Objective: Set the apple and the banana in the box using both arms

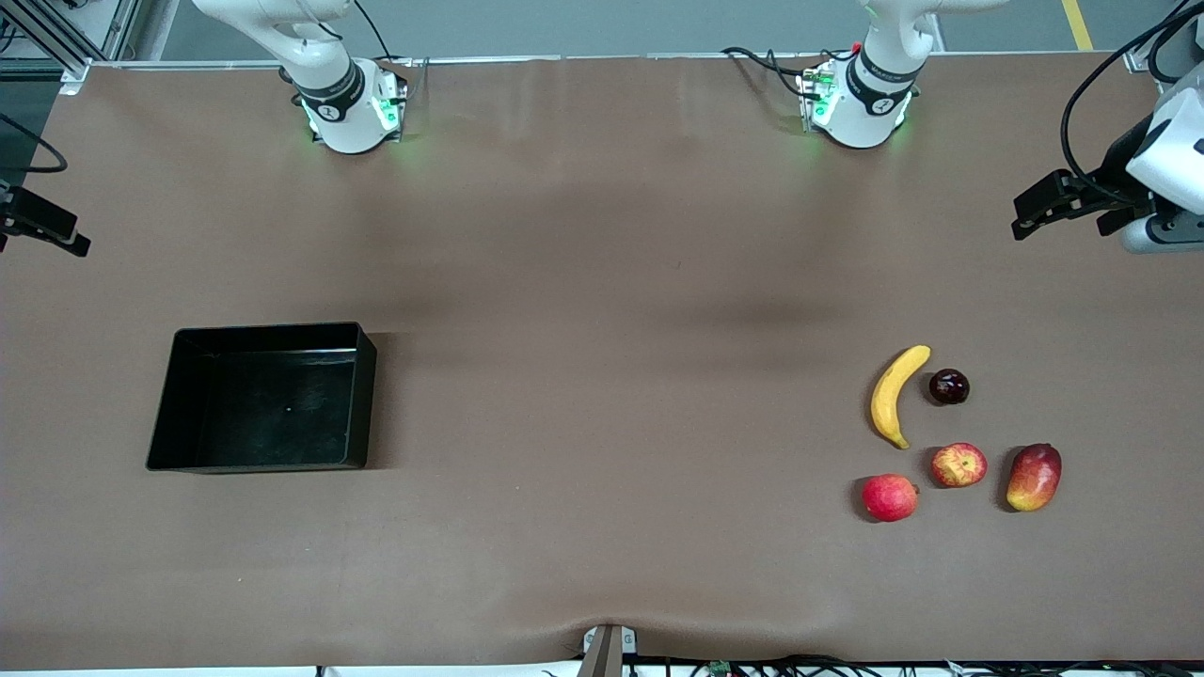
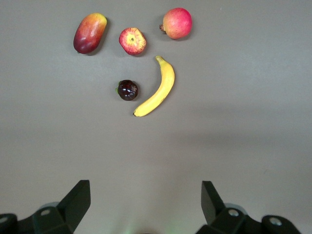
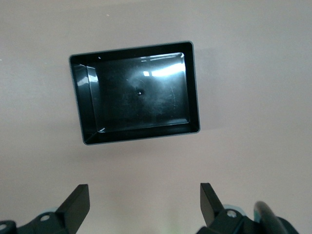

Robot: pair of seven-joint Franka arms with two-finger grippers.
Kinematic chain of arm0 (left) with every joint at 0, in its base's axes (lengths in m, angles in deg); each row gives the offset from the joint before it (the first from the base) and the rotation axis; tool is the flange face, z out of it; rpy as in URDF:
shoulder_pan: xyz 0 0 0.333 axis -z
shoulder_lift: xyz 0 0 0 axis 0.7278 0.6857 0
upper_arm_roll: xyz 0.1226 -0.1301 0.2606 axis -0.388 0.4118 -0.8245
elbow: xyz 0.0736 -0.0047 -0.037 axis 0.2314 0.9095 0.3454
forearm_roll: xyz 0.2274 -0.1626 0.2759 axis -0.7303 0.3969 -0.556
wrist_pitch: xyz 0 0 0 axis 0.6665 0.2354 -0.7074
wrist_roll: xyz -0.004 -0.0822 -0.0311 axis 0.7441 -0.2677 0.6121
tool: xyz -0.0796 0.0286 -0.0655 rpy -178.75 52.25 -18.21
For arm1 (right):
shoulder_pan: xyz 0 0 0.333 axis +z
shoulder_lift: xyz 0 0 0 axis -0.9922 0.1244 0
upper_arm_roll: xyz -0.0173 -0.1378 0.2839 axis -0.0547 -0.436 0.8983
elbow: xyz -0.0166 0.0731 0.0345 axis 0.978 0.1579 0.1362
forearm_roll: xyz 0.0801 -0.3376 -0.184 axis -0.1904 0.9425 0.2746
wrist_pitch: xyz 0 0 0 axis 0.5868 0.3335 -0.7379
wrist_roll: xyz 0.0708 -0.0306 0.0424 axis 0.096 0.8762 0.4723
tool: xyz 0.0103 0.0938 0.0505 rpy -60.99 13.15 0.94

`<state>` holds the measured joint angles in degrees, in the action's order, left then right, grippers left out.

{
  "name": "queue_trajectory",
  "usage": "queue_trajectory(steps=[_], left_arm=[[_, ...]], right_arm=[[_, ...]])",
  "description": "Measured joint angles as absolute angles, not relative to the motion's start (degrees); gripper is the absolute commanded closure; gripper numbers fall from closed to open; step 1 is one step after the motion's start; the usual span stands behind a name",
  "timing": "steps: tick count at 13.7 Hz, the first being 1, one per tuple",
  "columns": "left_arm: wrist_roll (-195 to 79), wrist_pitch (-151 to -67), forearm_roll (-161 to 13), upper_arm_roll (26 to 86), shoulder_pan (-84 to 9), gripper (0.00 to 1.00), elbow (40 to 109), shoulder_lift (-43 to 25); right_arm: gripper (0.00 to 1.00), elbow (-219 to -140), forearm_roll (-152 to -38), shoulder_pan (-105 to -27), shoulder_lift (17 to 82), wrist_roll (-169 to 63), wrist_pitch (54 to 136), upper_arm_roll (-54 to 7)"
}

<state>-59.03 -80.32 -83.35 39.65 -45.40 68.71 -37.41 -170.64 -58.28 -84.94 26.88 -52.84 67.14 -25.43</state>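
On the brown matte table covering, which spans nearly the whole front view, a strip of grey floor shows past the robots' bases. Toward the right arm's end lies the shallow glossy black plastic box, holding nothing. Toward the left arm's end sits a cluster of fruit: the curved plain yellow banana, a small dark glossy round fruit just beside it, and nearer the front camera the small red apple with pale yellow streaks, between an evenly pinkish-red round fruit and an oval red-yellow mango.

The left gripper hangs over the bare covering near the fruit, jaws wide and holding nothing. The right gripper, also spread wide and holding nothing, hangs over the covering beside the box; the front view cuts it off at the frame edge. Both arms' upper links run out of that view.
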Motion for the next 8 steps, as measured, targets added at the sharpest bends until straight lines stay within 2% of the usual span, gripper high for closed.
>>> queue_trajectory(steps=[3, 8], left_arm=[[-59.02, -81.23, -83.54, 39.72, -45.37, 0.00, 68.74, -34.36], [-59.02, -89.66, -83.70, 39.78, -45.38, 0.00, 69.24, -26.34]], right_arm=[[0.00, -170.78, -58.27, -88.36, 33.08, -53.74, 67.87, -25.49], [0.00, -170.86, -58.28, -89.62, 41.65, -56.08, 73.69, -25.44]])
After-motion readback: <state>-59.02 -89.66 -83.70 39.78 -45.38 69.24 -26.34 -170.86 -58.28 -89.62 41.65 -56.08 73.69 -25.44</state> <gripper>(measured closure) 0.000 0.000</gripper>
